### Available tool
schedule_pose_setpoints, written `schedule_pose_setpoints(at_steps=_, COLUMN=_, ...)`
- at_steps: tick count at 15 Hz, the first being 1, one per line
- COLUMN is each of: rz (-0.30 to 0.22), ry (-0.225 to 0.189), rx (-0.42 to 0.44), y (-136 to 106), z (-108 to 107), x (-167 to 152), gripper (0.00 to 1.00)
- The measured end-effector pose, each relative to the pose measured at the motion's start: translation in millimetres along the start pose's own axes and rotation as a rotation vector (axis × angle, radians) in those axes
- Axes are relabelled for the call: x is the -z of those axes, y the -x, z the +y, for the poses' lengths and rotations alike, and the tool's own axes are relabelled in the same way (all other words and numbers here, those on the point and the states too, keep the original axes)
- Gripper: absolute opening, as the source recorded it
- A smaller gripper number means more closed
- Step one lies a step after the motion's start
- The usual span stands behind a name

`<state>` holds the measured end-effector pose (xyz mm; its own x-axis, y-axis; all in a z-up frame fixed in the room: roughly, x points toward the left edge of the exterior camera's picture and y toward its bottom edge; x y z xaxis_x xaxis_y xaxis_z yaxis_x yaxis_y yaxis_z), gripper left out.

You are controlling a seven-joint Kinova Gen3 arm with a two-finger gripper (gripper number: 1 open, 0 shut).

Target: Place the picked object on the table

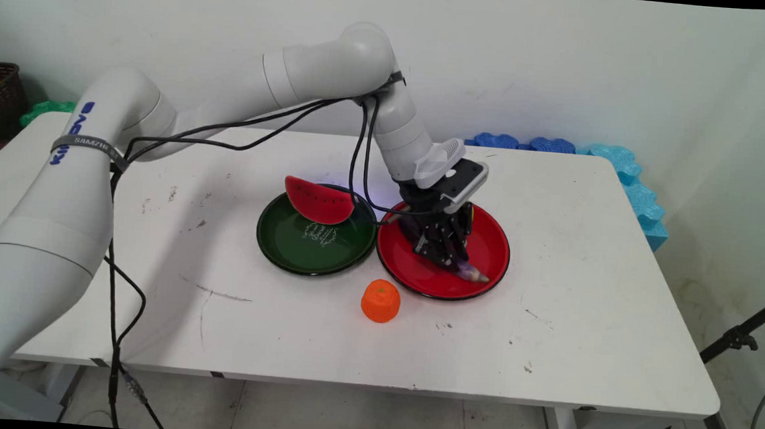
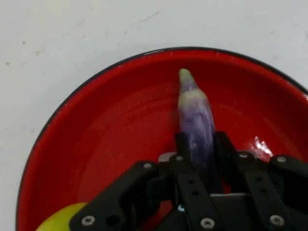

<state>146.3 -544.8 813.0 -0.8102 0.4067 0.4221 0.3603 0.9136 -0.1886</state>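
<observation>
Pinching the purple eggplant (image 2: pixel 196 120) between its fingers (image 2: pixel 182 144), the gripper (image 1: pixel 450 254) sits low inside the red plate (image 1: pixel 494 249), a yellow-green fruit (image 2: pixel 60 220) just beside its linkage.

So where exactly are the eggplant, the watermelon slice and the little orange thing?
eggplant (image 2: pixel 195 120): hand view, on the middle of its purple body, between the gripper's fingers.
watermelon slice (image 1: pixel 316 201): main view, on its red flesh, over the green plate's far rim.
orange thing (image 1: pixel 380 300): main view, on its middle, on the table.
</observation>
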Motion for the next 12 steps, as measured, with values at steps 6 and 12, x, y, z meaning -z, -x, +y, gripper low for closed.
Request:
schedule_pose_setpoints(at_steps=6, rz=0.007, ry=0.004, rx=-0.003, y=-8, z=9, x=8, gripper=0.0)
schedule_pose_setpoints(at_steps=12, rz=0.011, ry=-0.048, rx=0.081, y=-13, z=12, x=39, gripper=0.0)
